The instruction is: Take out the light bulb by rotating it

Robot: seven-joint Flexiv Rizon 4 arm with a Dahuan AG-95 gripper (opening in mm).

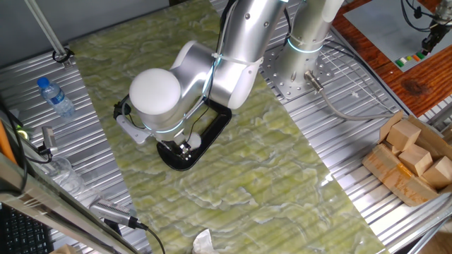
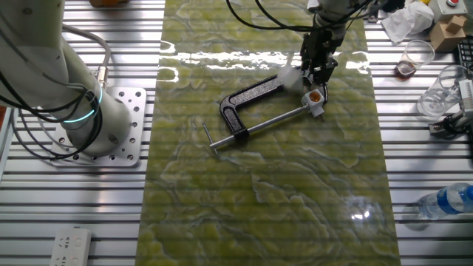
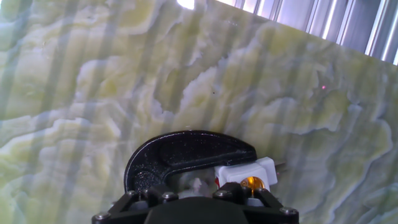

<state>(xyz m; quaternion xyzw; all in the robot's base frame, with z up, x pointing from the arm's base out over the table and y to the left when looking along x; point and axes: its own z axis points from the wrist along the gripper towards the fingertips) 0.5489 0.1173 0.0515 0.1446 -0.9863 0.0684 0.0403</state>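
The light bulb (image 3: 198,183) shows as a blurred frosted-white lump between my fingers at the bottom of the hand view. In the other fixed view the light bulb (image 2: 290,74) is a white blur beside the fingers. My gripper (image 3: 196,190) looks shut on it, just above the table. The gripper (image 2: 318,74) hangs over the jaw end of a black C-clamp (image 2: 251,100). A small white socket block (image 3: 249,177) with an amber opening sits clamped there, just right of the bulb. The arm hides most of this in one fixed view, where only the clamp (image 1: 212,134) and part of the bulb show.
The clamp's screw rod and handle (image 2: 222,137) reach toward the table's middle. A water bottle (image 2: 447,201) stands on the metal rails, a clear cup (image 2: 417,55) stands at the back right, a box of wooden blocks (image 1: 413,155) sits aside, and a white scrap (image 1: 203,243) lies at the mat's edge.
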